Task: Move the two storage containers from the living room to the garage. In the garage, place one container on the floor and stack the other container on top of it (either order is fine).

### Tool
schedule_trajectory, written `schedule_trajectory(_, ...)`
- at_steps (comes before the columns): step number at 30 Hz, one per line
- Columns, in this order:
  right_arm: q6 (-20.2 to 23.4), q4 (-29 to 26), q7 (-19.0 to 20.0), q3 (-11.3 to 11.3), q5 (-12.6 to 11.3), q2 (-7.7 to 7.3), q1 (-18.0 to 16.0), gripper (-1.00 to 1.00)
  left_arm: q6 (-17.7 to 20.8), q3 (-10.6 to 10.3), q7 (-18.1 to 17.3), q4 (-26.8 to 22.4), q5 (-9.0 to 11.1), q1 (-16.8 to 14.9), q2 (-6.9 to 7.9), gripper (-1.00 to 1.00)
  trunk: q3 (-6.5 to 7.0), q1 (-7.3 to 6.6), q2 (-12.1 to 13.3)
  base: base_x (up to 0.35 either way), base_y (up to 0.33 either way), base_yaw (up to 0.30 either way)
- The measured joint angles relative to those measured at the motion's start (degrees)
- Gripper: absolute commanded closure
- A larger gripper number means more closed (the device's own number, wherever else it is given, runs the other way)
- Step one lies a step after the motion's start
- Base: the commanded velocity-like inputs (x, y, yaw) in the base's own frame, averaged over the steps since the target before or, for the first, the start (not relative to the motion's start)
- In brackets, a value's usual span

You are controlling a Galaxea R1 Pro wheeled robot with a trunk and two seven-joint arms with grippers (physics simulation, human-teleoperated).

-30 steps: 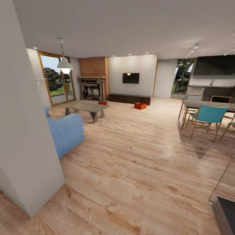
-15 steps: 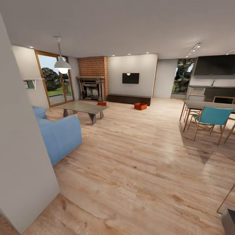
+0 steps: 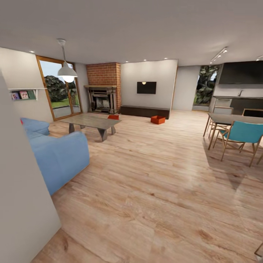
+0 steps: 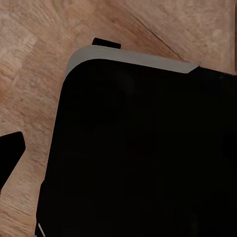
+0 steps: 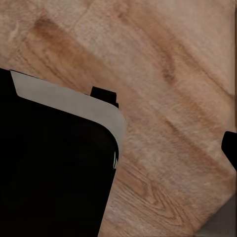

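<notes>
Two orange-red storage containers rest on the light wood-plank floor at the far end of the living room. One container (image 3: 157,119) sits in front of the long low dark bench (image 3: 145,111). The other container (image 3: 113,117) is partly hidden behind the coffee table (image 3: 93,122). My left gripper (image 4: 118,158) hangs over my black base, one dark fingertip (image 4: 10,154) at the picture's edge. My right gripper (image 5: 118,148) hangs likewise, with one fingertip (image 5: 230,148) at the edge. Both hold nothing. The garage is out of view.
A white wall corner (image 3: 22,204) stands close on the left, with a blue sofa (image 3: 54,153) behind it. A dining table with a teal chair (image 3: 243,133) is on the right. A brick fireplace (image 3: 104,96) and glass doors (image 3: 60,89) are at the back. Open plank floor runs between.
The camera has moved forward past the wall corner, which now takes up less of the left side; more of the sofa and a wall shelf show. The containers have not moved.
</notes>
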Motion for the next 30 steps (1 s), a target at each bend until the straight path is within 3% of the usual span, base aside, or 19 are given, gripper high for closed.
schedule_trajectory(30, 0.1, -0.4, -0.6, 0.5, 0.4, 0.4, 0.0, -1.0, 0.3, 0.1, -0.1, 0.1, -0.1, 0.0, 0.11, -1.0, 0.0, 0.0, 0.0, 0.326, 0.0, 0.0)
